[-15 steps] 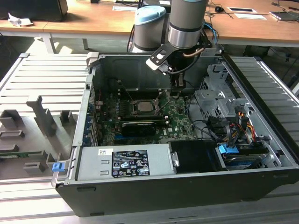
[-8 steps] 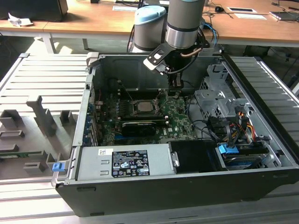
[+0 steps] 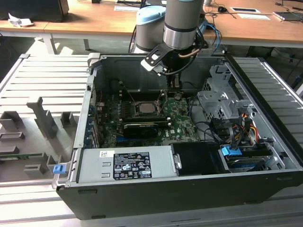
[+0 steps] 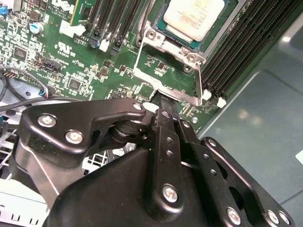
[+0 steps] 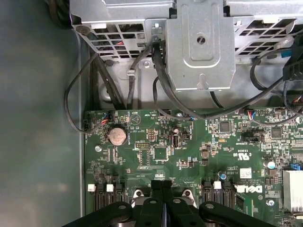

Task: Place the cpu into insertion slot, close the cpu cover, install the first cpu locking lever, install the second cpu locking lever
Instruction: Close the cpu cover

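Observation:
The cpu (image 3: 144,108), its silvery top (image 4: 193,18) facing up, sits in the insertion slot (image 3: 131,109) on the green board. A silvery cpu cover (image 4: 165,45) stands open beside it. Thin wire levers run along the socket's sides (image 4: 138,52). My gripper (image 3: 175,86) hangs over the board just past the socket's edge, towards the exterior view's right. In the second wrist view my gripper (image 4: 163,100) is shut, its tip at a metal tab on the socket frame's end. In the first wrist view its black fingers (image 5: 155,189) are pressed together with nothing between them.
Long black memory slots (image 4: 236,47) flank the socket. A metal drive cage (image 5: 199,42) with black cables (image 5: 161,85) stands beyond the board. A coin battery (image 5: 117,136) and a black card (image 3: 139,127) sit on the board. The power supply (image 3: 125,165) fills the case front.

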You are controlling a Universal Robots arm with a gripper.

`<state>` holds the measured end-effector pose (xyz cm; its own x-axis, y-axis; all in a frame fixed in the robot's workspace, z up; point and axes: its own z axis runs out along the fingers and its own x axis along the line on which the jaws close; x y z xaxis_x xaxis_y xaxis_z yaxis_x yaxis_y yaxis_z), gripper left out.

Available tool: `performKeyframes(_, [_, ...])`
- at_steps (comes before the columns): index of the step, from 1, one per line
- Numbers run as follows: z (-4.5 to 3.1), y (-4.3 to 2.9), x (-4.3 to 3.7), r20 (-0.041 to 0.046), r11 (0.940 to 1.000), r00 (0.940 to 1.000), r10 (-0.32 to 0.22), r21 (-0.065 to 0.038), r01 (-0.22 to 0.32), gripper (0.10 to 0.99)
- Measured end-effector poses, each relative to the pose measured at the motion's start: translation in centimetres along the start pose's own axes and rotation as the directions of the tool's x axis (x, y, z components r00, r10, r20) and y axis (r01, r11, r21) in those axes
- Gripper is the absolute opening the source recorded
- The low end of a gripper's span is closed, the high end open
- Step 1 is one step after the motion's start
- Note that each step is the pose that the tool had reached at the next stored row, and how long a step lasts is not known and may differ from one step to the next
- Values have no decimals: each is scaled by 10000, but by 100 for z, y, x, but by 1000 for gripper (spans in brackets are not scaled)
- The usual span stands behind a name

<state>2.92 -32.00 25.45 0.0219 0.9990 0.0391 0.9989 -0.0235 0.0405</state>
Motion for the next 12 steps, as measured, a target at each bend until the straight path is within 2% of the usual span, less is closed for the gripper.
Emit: performKeyframes(12, [-1, -38, -1, 0, 10000, 10000, 0, 0, 0, 106])
